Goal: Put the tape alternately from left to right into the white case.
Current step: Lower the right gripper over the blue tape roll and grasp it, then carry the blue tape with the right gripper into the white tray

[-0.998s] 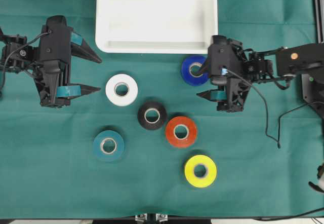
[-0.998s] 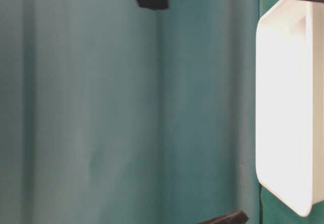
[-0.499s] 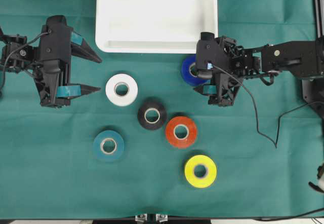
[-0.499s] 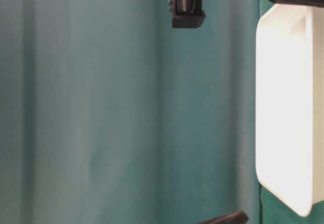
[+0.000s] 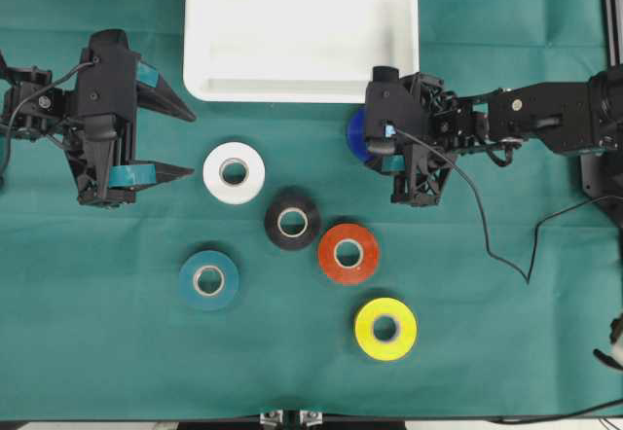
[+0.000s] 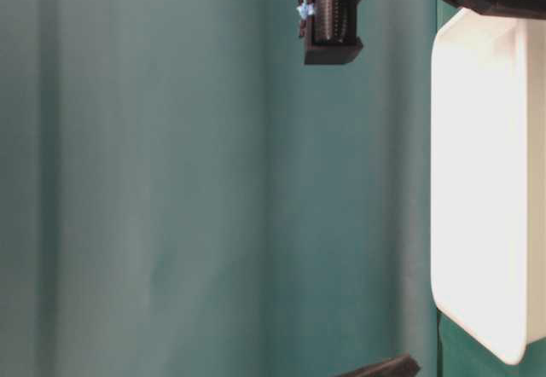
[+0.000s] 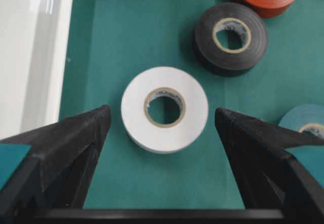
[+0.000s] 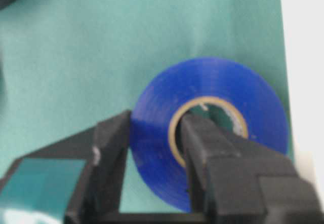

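Note:
The white case lies at the top centre, with nothing in it. Just below its right corner is the blue tape, and my right gripper is shut on that roll's wall, one finger inside the core and one outside. On the cloth lie the white tape, black tape, red-orange tape, teal tape and yellow tape. My left gripper is open at the left. The white tape lies just ahead of its fingertips, untouched.
Green cloth covers the whole table. The right arm's cable loops over the cloth to the right of the rolls. In the table-level view the case's rim fills the right side, and part of the right arm hangs at the top.
My right gripper moved left over the blue roll and closed on its wall. The left arm and the other rolls stayed where they were.

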Motion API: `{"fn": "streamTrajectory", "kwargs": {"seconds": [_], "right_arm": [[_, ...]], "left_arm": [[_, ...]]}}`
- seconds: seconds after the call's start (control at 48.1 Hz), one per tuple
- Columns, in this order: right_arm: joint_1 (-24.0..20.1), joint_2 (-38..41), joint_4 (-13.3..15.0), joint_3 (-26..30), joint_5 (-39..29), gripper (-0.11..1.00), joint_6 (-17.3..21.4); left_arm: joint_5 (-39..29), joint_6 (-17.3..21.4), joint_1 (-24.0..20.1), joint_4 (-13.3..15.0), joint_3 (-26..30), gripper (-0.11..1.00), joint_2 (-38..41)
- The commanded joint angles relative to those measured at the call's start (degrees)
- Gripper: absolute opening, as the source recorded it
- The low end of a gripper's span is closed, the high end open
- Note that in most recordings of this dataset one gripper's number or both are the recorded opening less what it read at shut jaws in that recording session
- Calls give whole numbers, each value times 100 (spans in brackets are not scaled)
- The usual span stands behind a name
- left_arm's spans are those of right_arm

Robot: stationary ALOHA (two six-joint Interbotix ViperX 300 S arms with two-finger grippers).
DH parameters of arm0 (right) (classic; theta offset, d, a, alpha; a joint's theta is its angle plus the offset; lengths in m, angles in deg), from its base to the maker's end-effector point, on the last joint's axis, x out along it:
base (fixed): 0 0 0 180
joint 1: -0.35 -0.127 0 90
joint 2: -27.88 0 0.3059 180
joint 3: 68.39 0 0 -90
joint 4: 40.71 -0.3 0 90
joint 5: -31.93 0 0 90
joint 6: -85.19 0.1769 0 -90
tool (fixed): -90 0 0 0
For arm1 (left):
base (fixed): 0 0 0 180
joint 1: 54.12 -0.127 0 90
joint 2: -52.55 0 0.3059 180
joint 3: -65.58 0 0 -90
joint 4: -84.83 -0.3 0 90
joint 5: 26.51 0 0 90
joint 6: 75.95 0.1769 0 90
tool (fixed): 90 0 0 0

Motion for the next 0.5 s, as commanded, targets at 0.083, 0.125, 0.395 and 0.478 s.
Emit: {"fn": "streamTrajectory", "kwargs": {"seconds": [0.083, 0.125, 0.395, 0.478], "right_arm": [[9, -114, 9, 158, -193, 28, 0], [9, -132, 9, 176, -290, 28, 0], [-26, -325, 9, 229, -431, 28, 9], [-123, -448, 9, 237, -431, 28, 18]], "left_arm": [[18, -88, 18, 9, 62, 66, -44], [18, -97, 18, 9, 53, 66, -44], [18, -105, 18, 9, 53, 66, -44], [18, -105, 18, 0, 53, 66, -44]]}}
